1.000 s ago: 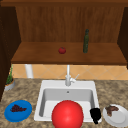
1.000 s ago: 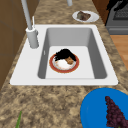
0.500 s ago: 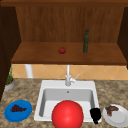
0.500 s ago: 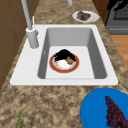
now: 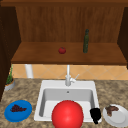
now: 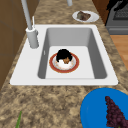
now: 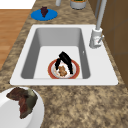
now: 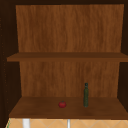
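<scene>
Right side view: red bowl (image 7: 50,68) sits on the floor of the sink (image 7: 62,81), toward the near end, with white filling and a brown food piece (image 7: 62,71) on top.
Bowl, left side view: same spot, upright, red rim (image 6: 51,63) clear except at the far side; brown food piece (image 6: 66,60) in the middle.
Left hand: directly over the bowl (image 7: 65,58), pointing down into it. In the front view it is hidden behind the red ball.
Fingers: spread apart, arched down either side of the brown piece. No pinch visible; contact with the food can't be confirmed.
Hand, left side view: dark mass over the far half of the bowl (image 6: 63,53); finger detail can't be made out there.
Progress (judgement): reach into the bowl is made, grip isn't closed. Food lies in the bowl, bowl rests in the sink, nothing lifted.
Faucet: (image 7: 96,37) at the back rim, spout up, well apart from the hand.
Right counter: white plate (image 7: 37,117) with a dark meat chunk (image 7: 21,100).
Left counter: blue plate (image 5: 26,113) with grapes (image 5: 17,108); plant pot (image 5: 10,83) behind it.
Shelf, upper view: tomato (image 8: 62,104) and green bottle (image 8: 86,96), apart from each other.
</scene>
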`<move>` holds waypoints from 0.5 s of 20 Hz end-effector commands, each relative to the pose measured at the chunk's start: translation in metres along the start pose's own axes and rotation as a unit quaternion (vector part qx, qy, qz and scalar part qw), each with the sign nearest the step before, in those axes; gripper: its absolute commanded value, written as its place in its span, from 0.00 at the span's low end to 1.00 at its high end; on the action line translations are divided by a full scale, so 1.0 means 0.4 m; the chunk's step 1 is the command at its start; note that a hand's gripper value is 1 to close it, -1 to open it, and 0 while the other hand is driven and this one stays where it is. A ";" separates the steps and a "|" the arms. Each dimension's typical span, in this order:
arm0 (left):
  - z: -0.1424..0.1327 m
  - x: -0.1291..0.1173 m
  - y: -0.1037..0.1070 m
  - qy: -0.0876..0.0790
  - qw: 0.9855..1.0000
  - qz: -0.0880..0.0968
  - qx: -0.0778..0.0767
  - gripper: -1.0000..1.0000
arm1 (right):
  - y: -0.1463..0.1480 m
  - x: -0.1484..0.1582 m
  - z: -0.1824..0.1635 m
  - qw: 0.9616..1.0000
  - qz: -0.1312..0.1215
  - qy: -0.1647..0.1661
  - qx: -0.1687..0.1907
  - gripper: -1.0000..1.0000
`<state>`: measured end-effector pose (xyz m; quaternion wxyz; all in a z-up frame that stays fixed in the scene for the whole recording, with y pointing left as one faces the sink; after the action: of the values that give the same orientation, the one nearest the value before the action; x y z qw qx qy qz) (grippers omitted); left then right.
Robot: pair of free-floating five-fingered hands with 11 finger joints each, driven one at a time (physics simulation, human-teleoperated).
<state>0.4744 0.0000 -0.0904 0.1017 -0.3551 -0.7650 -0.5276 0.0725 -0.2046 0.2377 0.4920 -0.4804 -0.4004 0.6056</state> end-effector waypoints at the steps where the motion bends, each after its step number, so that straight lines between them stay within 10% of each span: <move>1: 0.030 -0.015 -0.026 0.017 1.000 -0.013 0.016 1.00 | 0.000 0.000 0.000 1.000 0.000 0.000 0.000 0.50; 10: 0.008 0.013 -0.008 -0.008 0.999 -0.039 0.031 1.00 | 0.000 0.000 0.000 1.000 0.000 0.000 0.000 0.50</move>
<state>0.4715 0.0043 -0.0912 0.0955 -0.3296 -0.7943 -0.5013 0.0725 -0.2046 0.2377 0.4920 -0.4804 -0.4004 0.6056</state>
